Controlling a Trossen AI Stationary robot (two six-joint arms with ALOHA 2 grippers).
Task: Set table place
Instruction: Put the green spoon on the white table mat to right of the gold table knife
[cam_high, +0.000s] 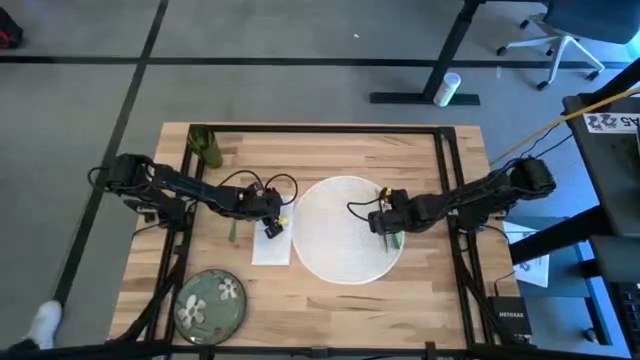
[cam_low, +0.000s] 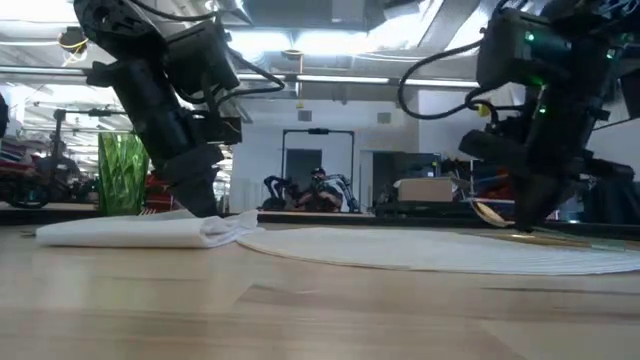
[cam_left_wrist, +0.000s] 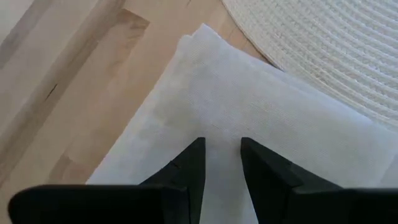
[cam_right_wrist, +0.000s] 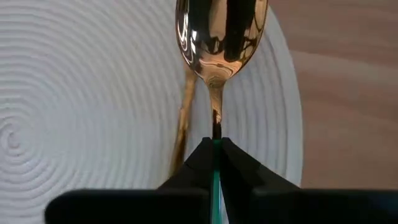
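The round white woven placemat lies at the middle of the table, and everything else is best placed from it. Over its right edge the right gripper has its fingers pressed together on the thin green handle of a gold spoon. The spoon is stiff, light and polished, so it will likely slip or swivel in a narrow pinch; a hold on the handle near the bowl, as here, looks sensible. Just off the placemat's left edge lies the white napkin, folded flat, one corner close against the mat. The left gripper hangs right above it with its fingers a little apart and nothing between them. The napkin is soft and limp — it should crumple or unfold if nipped by a single layer, so a corner or folded edge seems the best place to take it. Well off to the front left of the placemat sits the green floral plate, hard and breakable; the green cup stands at the far left corner. The mat's middle is bare.
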